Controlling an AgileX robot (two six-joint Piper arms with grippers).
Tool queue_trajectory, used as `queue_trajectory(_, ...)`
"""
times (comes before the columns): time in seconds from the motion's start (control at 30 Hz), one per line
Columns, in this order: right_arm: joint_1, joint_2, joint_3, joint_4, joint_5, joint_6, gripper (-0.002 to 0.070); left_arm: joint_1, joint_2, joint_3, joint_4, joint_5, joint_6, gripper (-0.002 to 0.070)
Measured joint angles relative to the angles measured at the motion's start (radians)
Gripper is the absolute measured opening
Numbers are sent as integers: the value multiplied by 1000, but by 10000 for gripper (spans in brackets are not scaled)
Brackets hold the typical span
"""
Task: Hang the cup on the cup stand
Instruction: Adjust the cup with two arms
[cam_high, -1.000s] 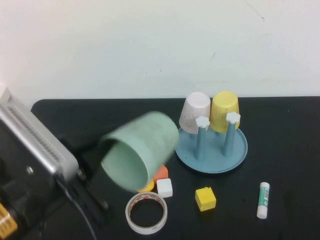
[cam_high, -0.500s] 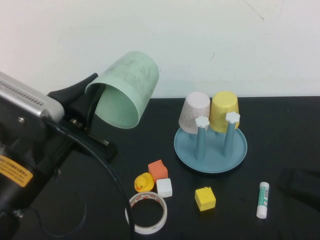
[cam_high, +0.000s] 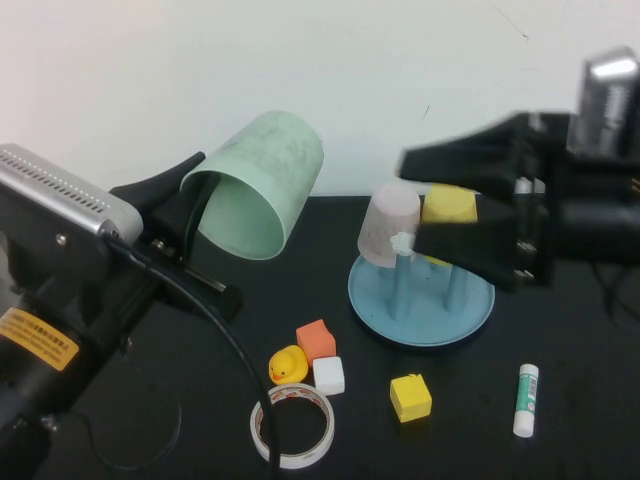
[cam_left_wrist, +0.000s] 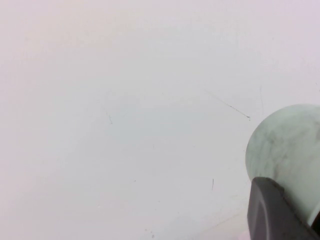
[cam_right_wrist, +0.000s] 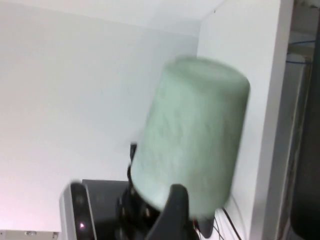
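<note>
The mint-green cup (cam_high: 258, 190) is held in the air at the left, tilted, with its mouth facing down and left. My left gripper (cam_high: 195, 192) is shut on its rim, one finger outside and one inside. The cup also shows in the left wrist view (cam_left_wrist: 290, 145) and the right wrist view (cam_right_wrist: 190, 130). The light-blue cup stand (cam_high: 420, 312) stands right of centre, with a pinkish-white cup (cam_high: 388, 225) and a yellow cup (cam_high: 447, 203) on its back posts. My right gripper (cam_high: 412, 200) is open and empty above the stand, pointing left at the cup and hiding part of the yellow cup.
On the black table in front of the stand lie an orange cube (cam_high: 316, 340), a yellow duck (cam_high: 287, 365), a white cube (cam_high: 329, 375), a yellow cube (cam_high: 410, 397), a tape roll (cam_high: 292, 425) and a glue stick (cam_high: 526, 400). A white wall stands behind.
My left gripper has lifted the cup a little higher over the table. My right gripper has come in from the right, over the stand.
</note>
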Motion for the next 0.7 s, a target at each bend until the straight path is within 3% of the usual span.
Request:
queue_trajectory(0.4, 136, 256, -326, 0, -48, 120, 692, 0, 0, 0, 0, -28, 0, 6)
queue_trajectory(0.7, 193, 298, -398, 2, -93, 127, 693, 0, 0, 0, 0, -30, 0, 6)
